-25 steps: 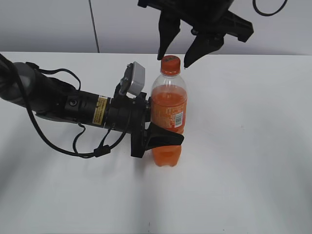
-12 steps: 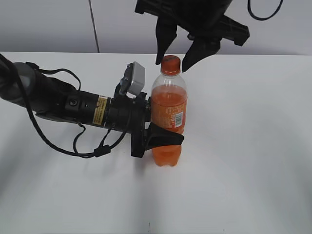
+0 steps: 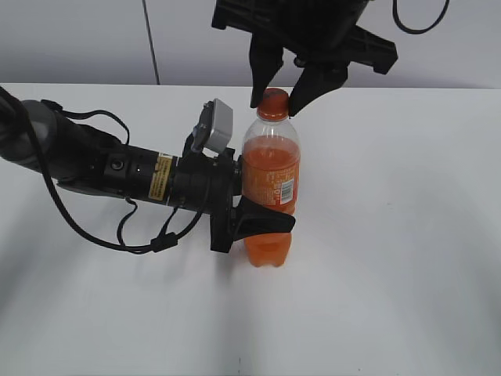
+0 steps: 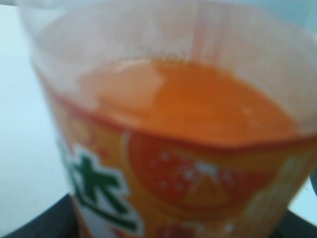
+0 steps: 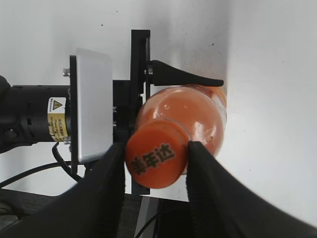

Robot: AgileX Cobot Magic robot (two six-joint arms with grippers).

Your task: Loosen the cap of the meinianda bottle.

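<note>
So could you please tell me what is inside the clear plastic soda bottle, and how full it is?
The clear plastic soda bottle holds orange drink up to its shoulder; the neck above looks empty. The left gripper and the orange label cover parts of the body.
</note>
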